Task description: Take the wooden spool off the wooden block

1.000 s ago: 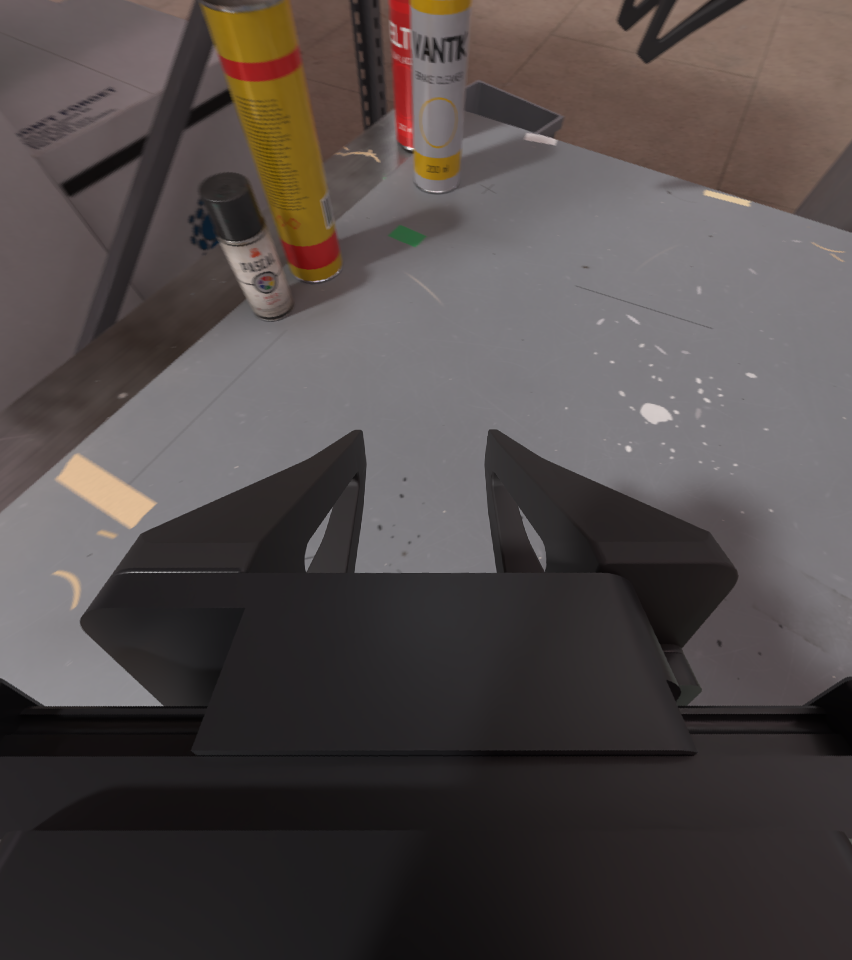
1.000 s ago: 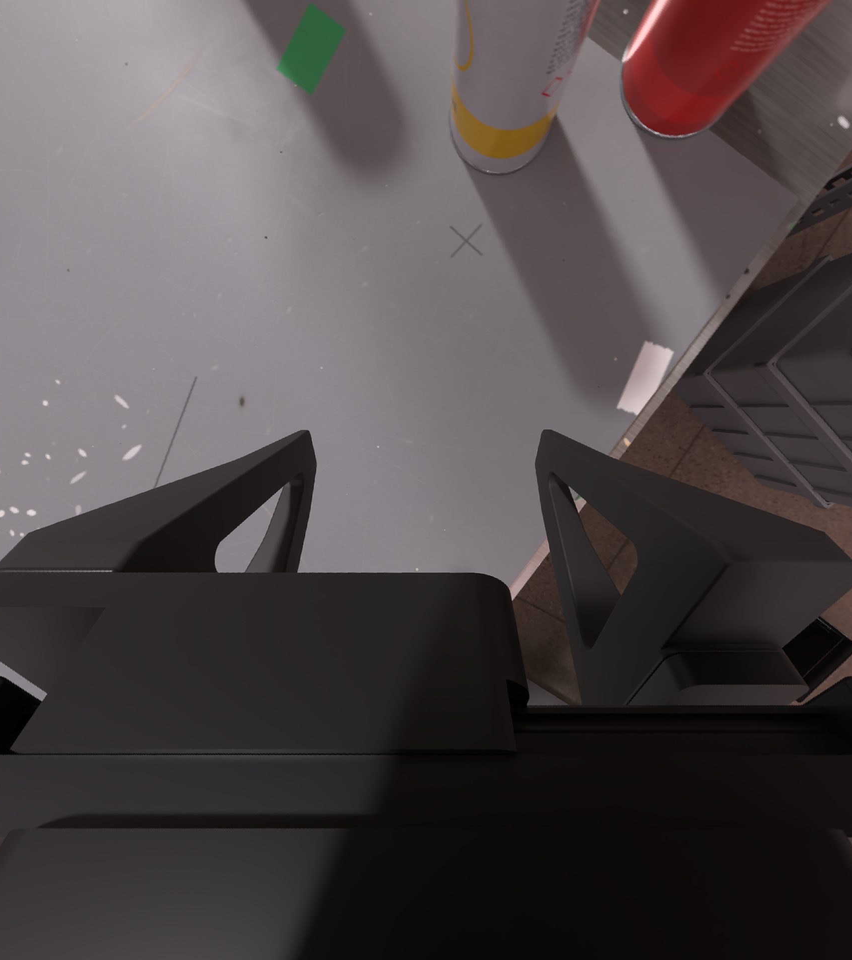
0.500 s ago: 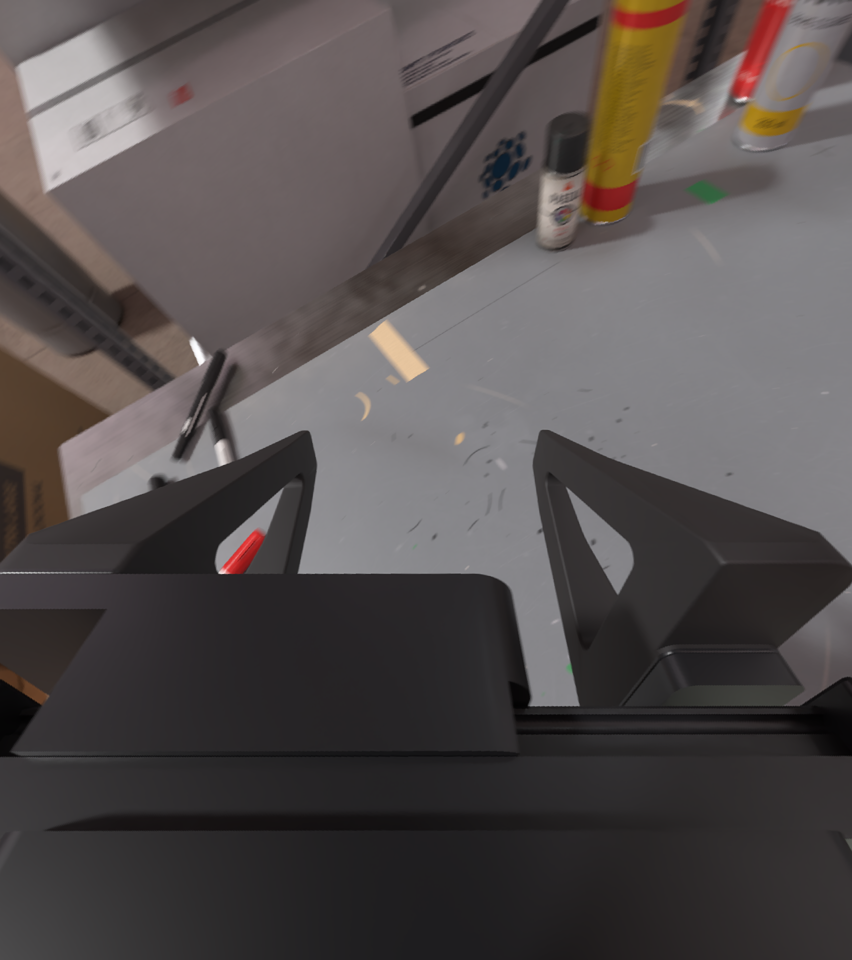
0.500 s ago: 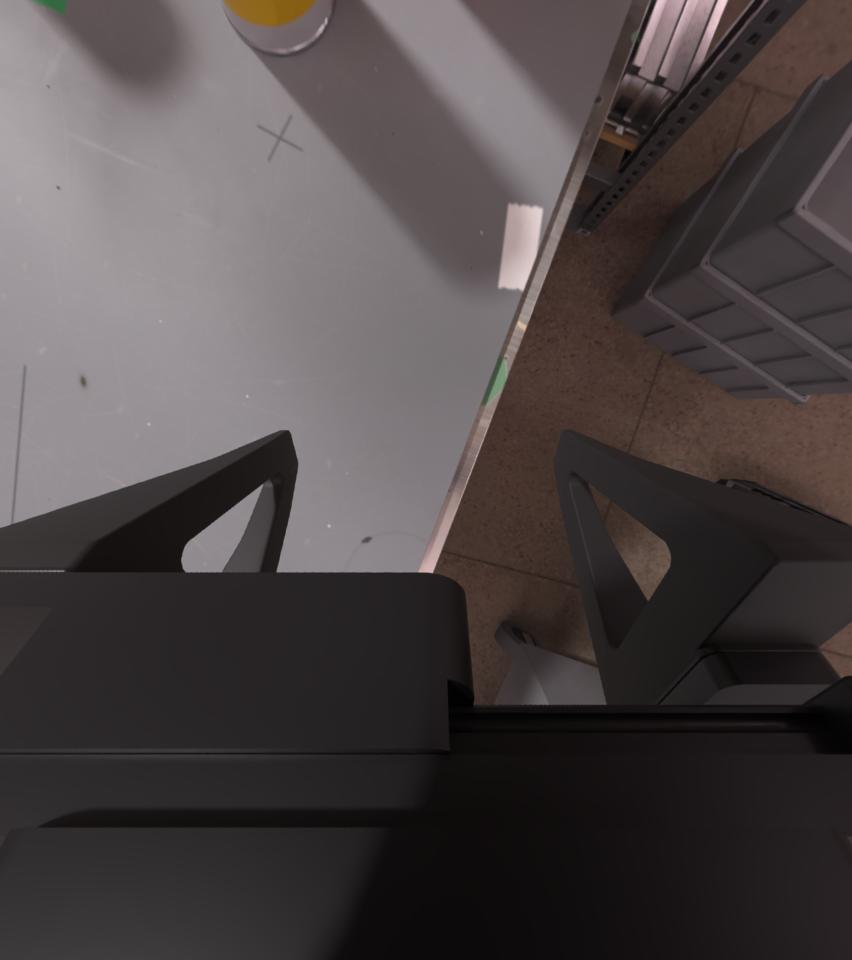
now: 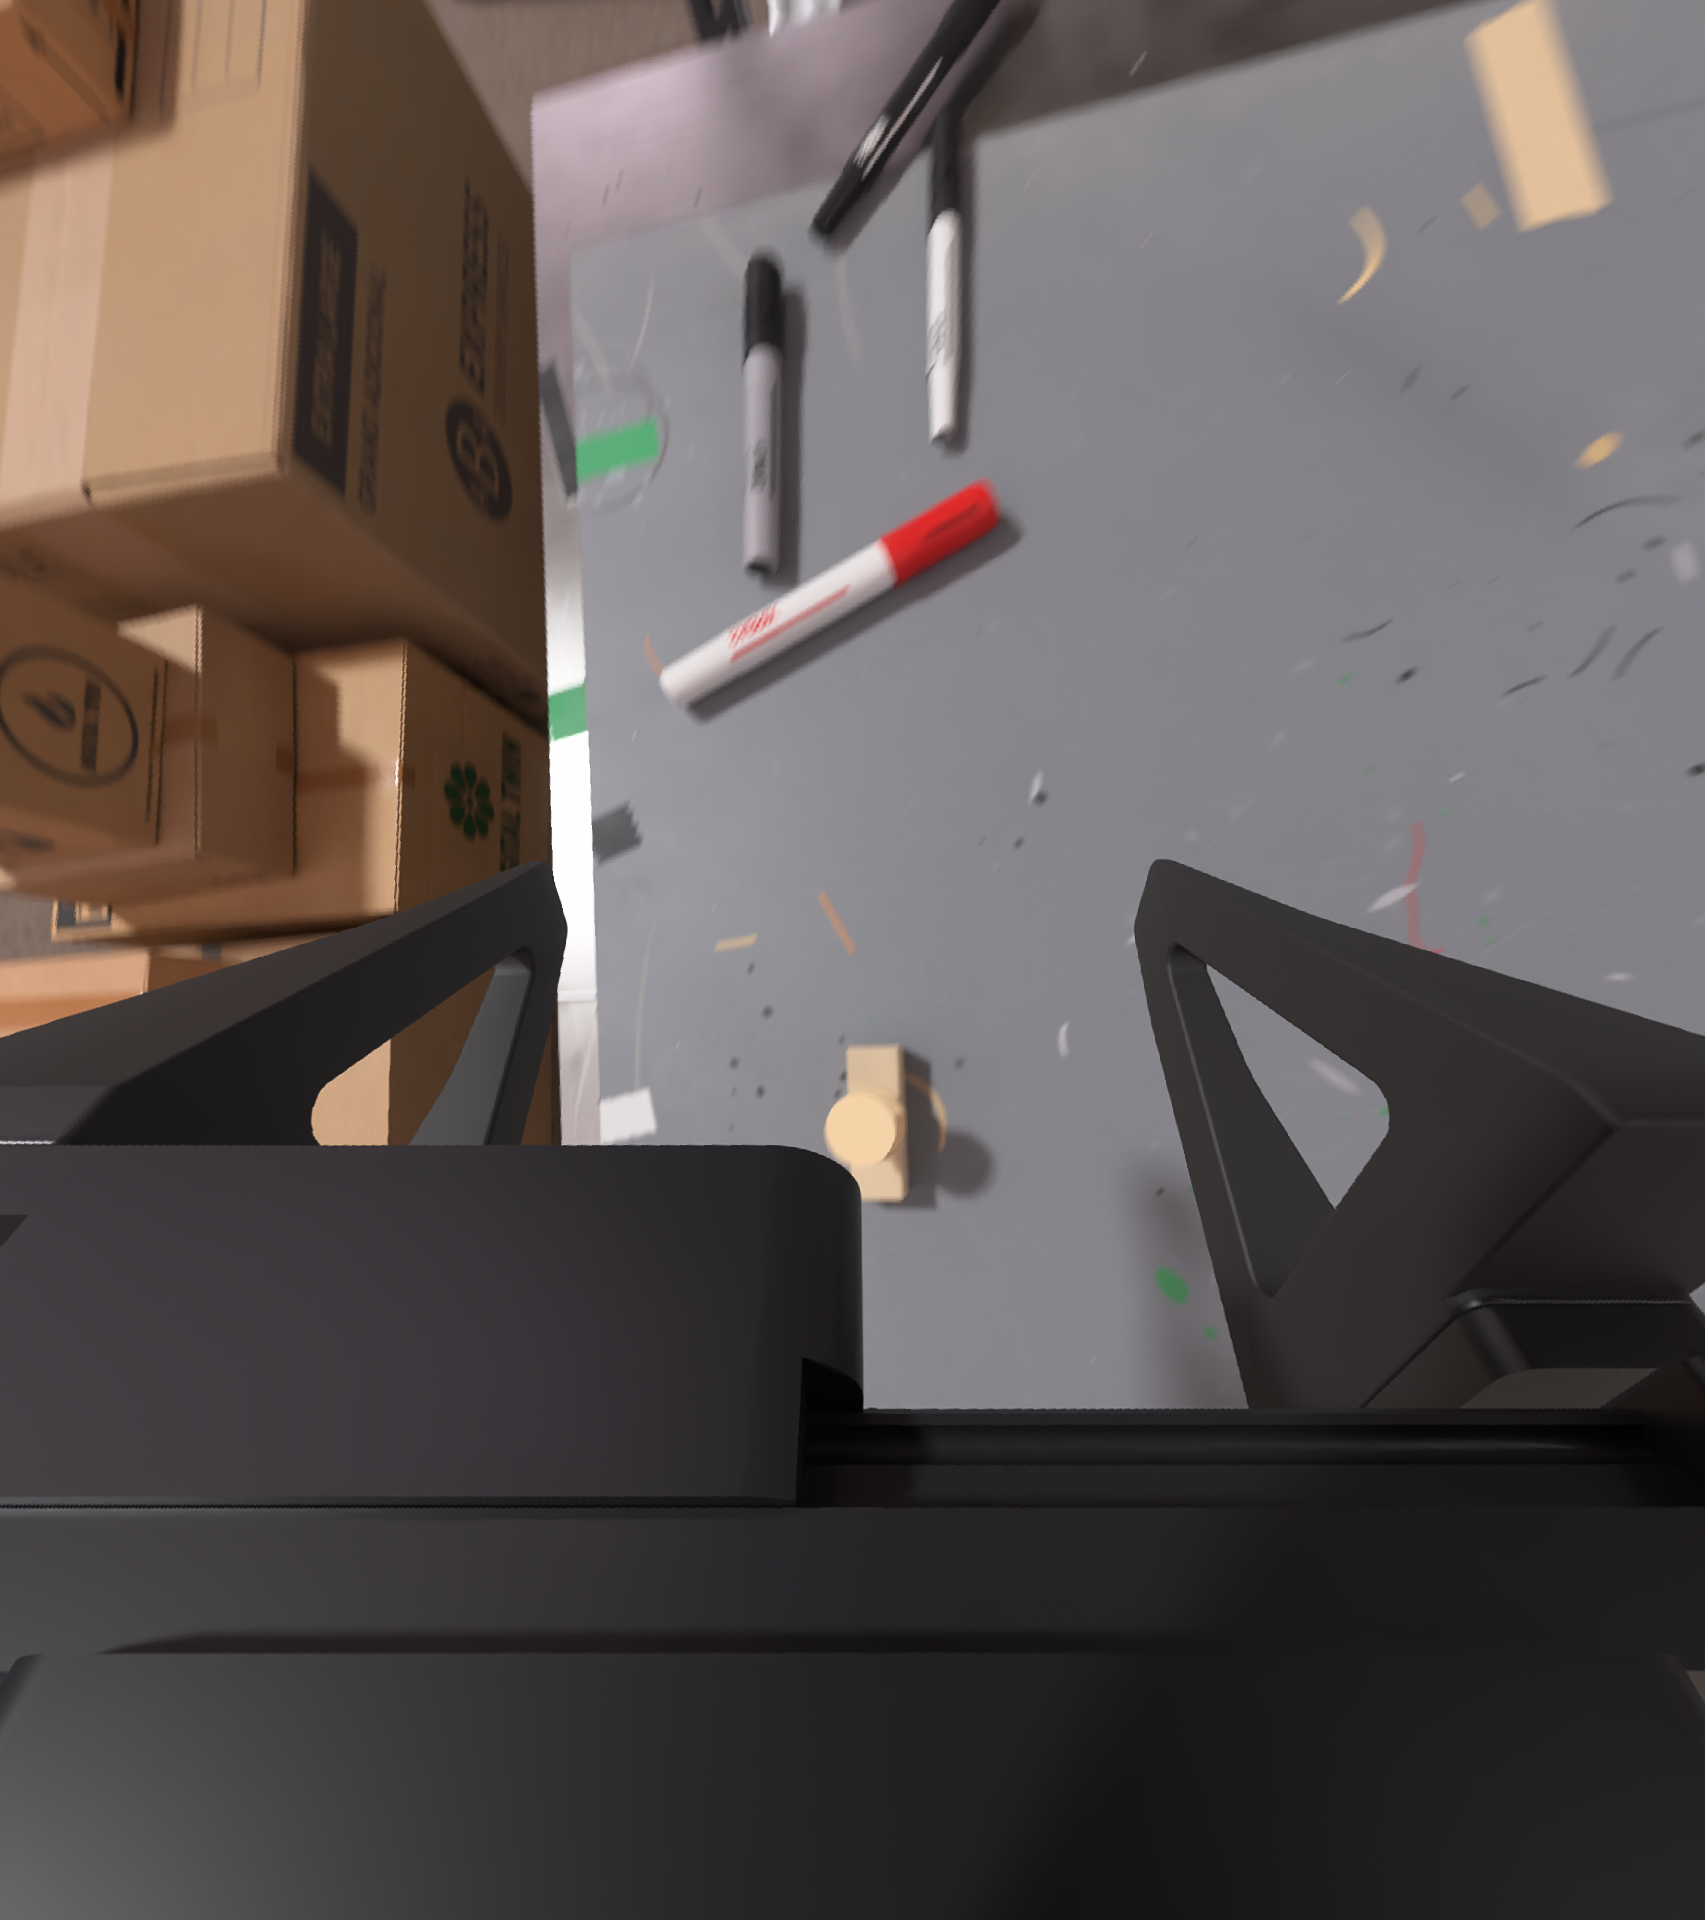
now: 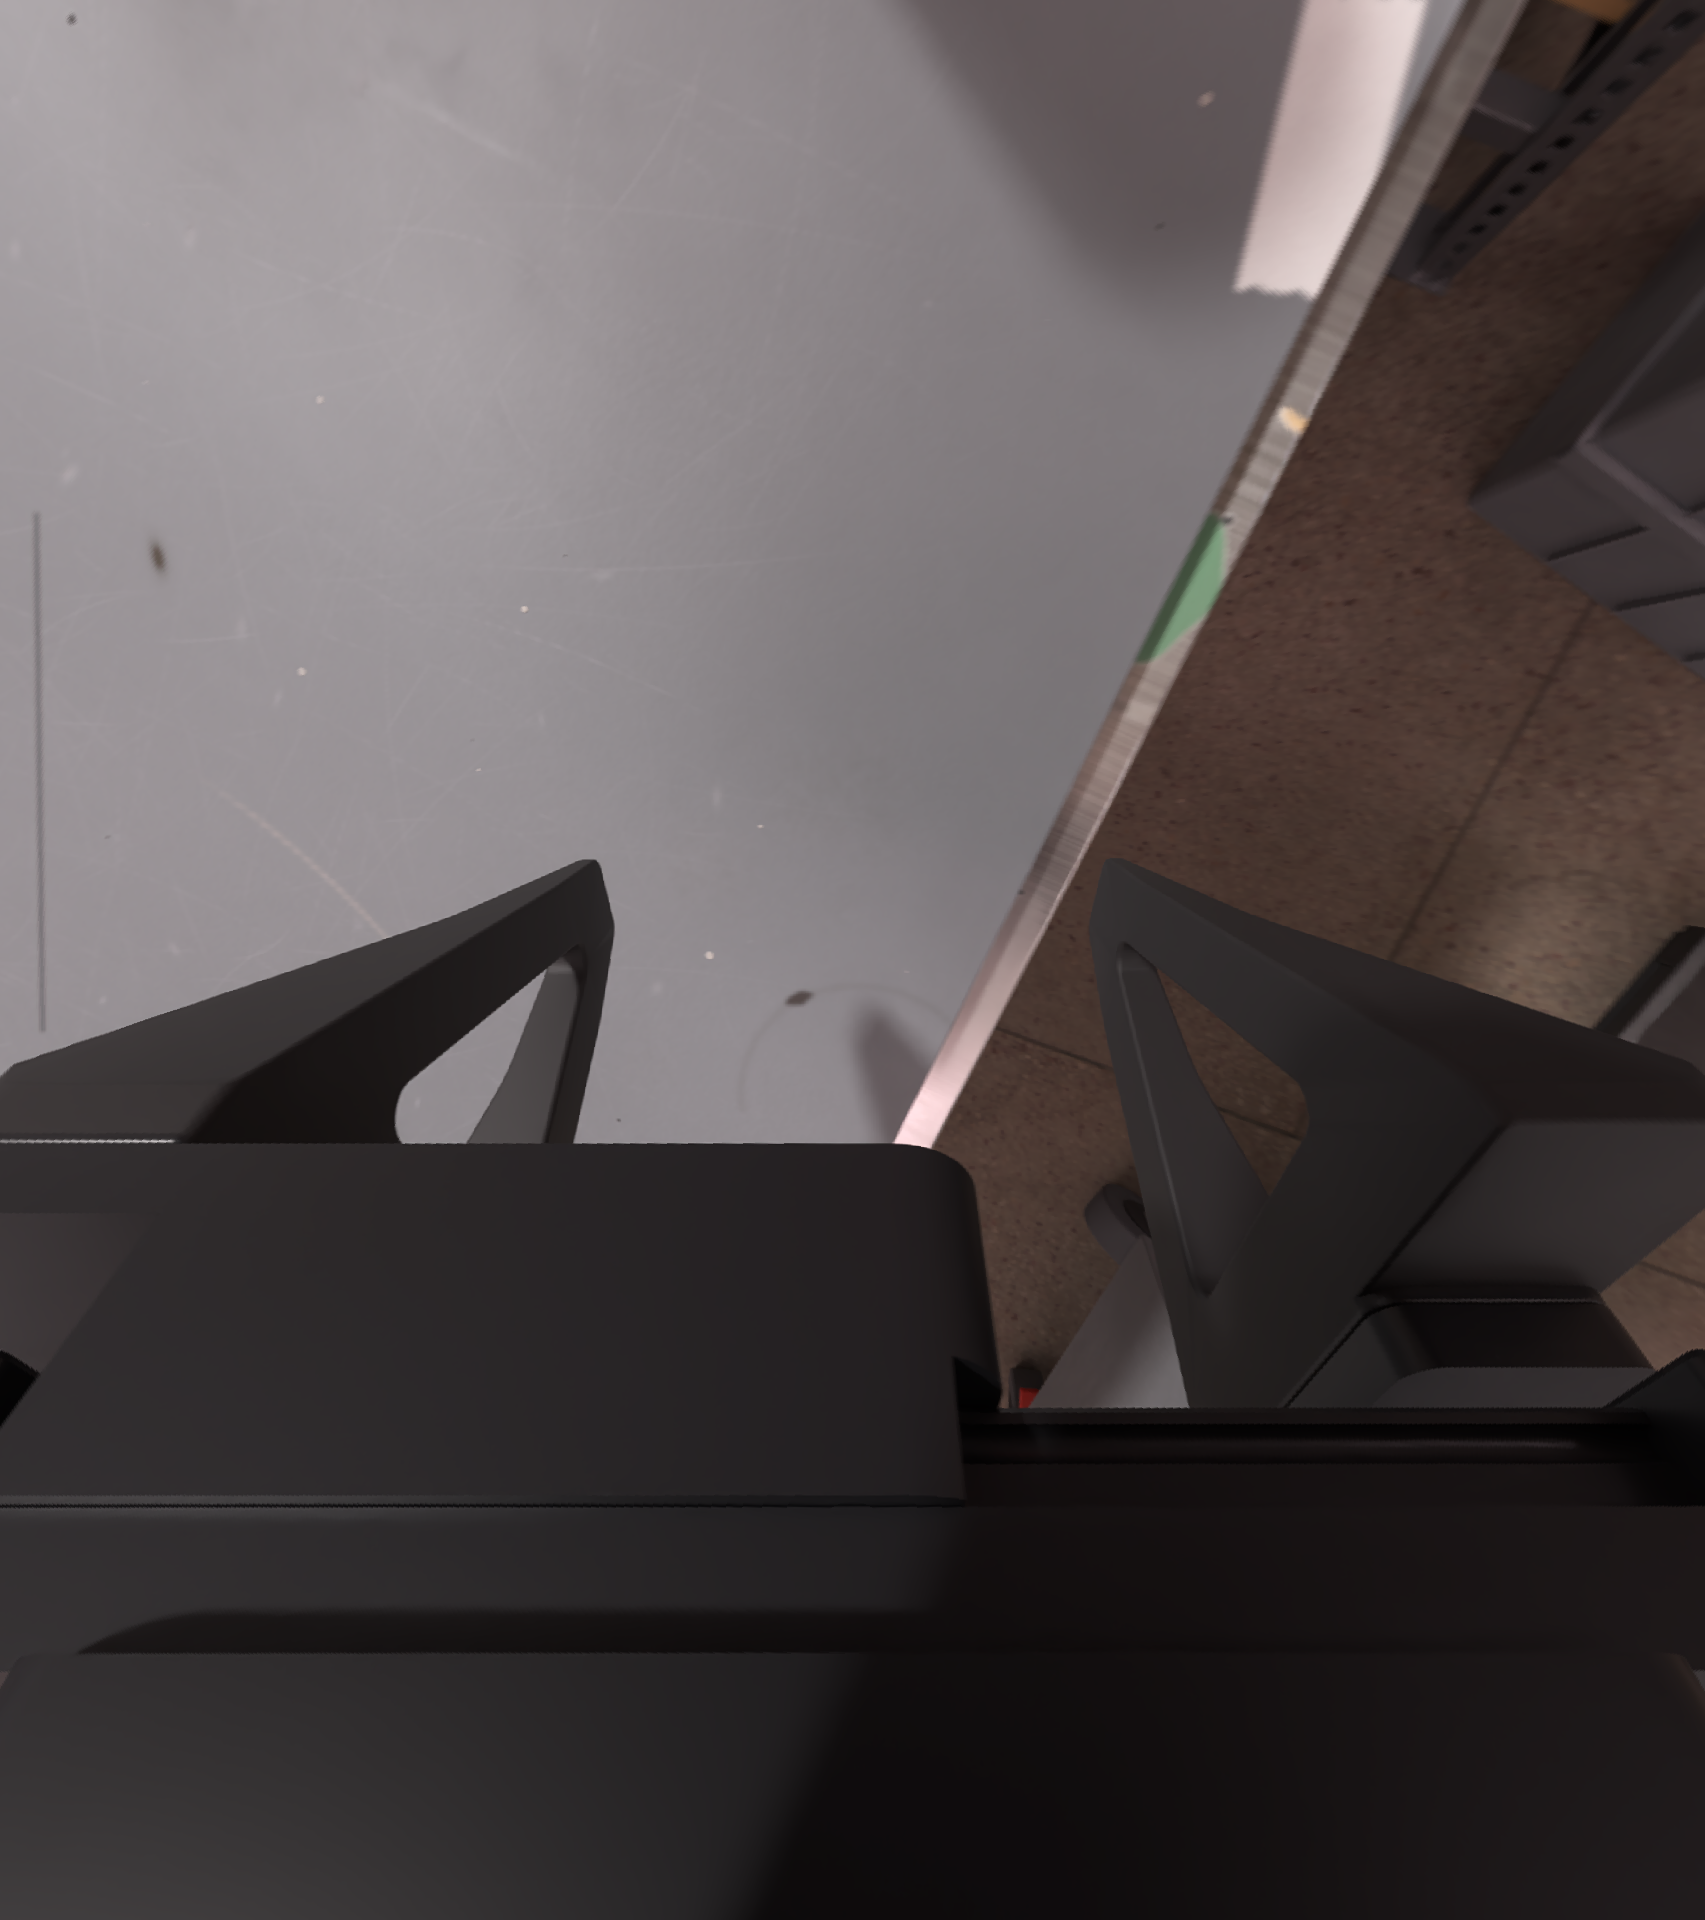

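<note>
Wooden spool (image 5: 861,1130) was sitting on top of the wooden block (image 5: 887,1174) in the left wrist view, pale round top facing the camera, both on the grey table (image 5: 1243,644) and low in frame between the two fingers. The left gripper (image 5: 850,914) had its fingers spread wide with nothing between them, well above the spool and not touching it. Farther up the table there was a red-capped marker (image 5: 827,594) lying at an angle, a grey marker with a black cap (image 5: 761,416) just beyond it, and two more markers, one white-bodied (image 5: 943,312) and one black (image 5: 905,114), near the far edge. Off the left edge of the table were stacked cardboard boxes (image 5: 204,312). Everything was a bit blurry.

Right wrist view: the right gripper (image 6: 848,904) also had its fingers apart and empty, hanging over the right edge of the table (image 6: 412,416). Left finger was over the grey top, right finger over the brown floor (image 6: 1347,779). Grey bins (image 6: 1679,499) stood on the floor at the far right. No spool or block in this view.
</note>
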{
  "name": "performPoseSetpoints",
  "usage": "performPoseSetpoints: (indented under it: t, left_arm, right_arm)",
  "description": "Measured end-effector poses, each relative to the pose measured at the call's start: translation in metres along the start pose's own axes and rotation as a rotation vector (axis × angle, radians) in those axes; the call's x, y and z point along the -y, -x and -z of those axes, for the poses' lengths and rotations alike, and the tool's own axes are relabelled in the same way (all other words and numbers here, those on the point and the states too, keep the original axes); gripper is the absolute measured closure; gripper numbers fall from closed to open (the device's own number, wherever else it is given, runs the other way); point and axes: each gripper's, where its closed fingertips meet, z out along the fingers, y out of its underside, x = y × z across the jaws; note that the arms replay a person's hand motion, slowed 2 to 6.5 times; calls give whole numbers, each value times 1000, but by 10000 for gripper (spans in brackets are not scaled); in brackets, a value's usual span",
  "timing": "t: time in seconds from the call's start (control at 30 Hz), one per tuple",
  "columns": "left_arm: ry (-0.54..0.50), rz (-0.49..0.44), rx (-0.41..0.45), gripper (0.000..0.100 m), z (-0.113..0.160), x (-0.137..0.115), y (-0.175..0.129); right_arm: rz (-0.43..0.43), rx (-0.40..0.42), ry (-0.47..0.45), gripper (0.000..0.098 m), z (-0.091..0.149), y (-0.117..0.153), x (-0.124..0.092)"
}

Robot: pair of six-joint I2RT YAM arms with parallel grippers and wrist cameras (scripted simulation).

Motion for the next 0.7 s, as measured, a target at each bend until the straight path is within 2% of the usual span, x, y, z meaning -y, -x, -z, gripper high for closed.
performPoseSetpoints:
  t: [0.13,0.27,0.4,0.57,0.63,0.7]
  left_arm:
    - [115,63,26,61,-9,-38,21]
    - [208,110,14,61,-19,-72,28]
    - [286,160,-44,61,-31,-98,24]
    - [320,218,-147,65,-44,-117,12]
    - [335,239,-196,114,-49,-123,5]
    - [351,255,-240,227,-54,-129,0]
  right_arm:
    - [-8,70,10,280,-8,8,-3]
    - [0,98,24,407,-14,13,-5]
    - [12,109,17,441,-19,18,-2]
    - [20,104,13,524,-24,21,-1]
    - [28,96,17,567,-27,23,-1]
    - [34,95,18,585,-29,26,-1]
